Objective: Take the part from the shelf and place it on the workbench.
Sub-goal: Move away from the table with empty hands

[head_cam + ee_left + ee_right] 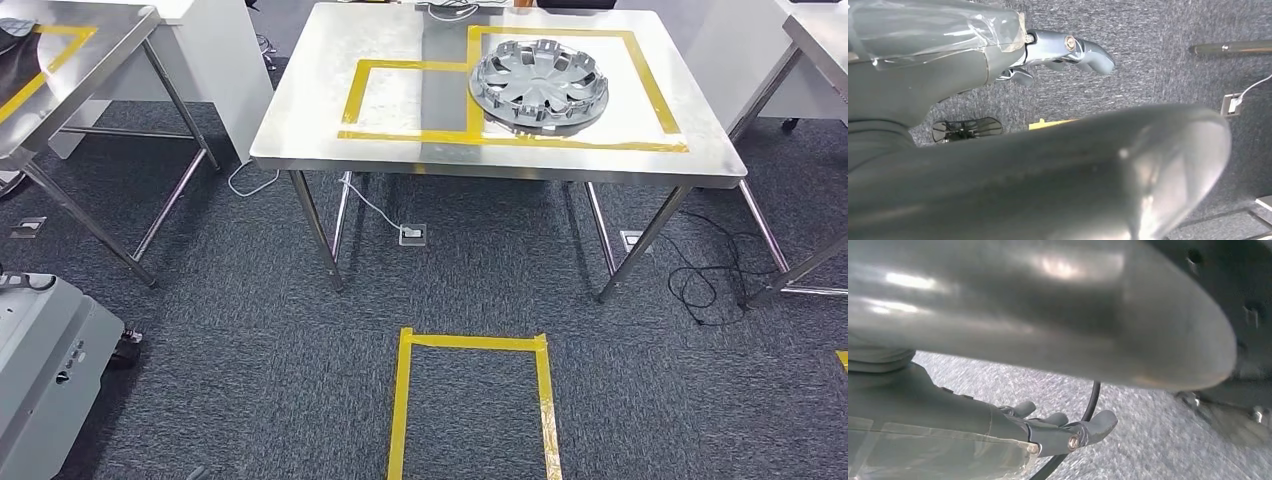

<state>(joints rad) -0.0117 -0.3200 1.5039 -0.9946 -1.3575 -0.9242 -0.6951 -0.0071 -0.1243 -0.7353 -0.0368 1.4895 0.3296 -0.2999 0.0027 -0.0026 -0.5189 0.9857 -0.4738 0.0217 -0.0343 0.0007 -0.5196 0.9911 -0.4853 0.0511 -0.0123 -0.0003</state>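
Hands (pixel 1063 52) empty; hubcap (pixel 539 82) on workbench (pixel 400 110).

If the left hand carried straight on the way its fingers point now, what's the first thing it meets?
Probably just carpet: the left hand hangs empty above the floor, nothing visible between. Depth is unclear.

Steel workbench (pixel 400 140) carries a hubcap (pixel 539 81) inside yellow tape (pixel 405 66).

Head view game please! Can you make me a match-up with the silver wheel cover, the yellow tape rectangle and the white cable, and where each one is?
Things:
1. silver wheel cover
2. open yellow tape rectangle
3. white cable

Places:
A. on the grey carpet, nearest the camera
B. hanging below the steel table
C. on the tabletop, inside a taped outline

Pairs: 1-C, 2-A, 3-B
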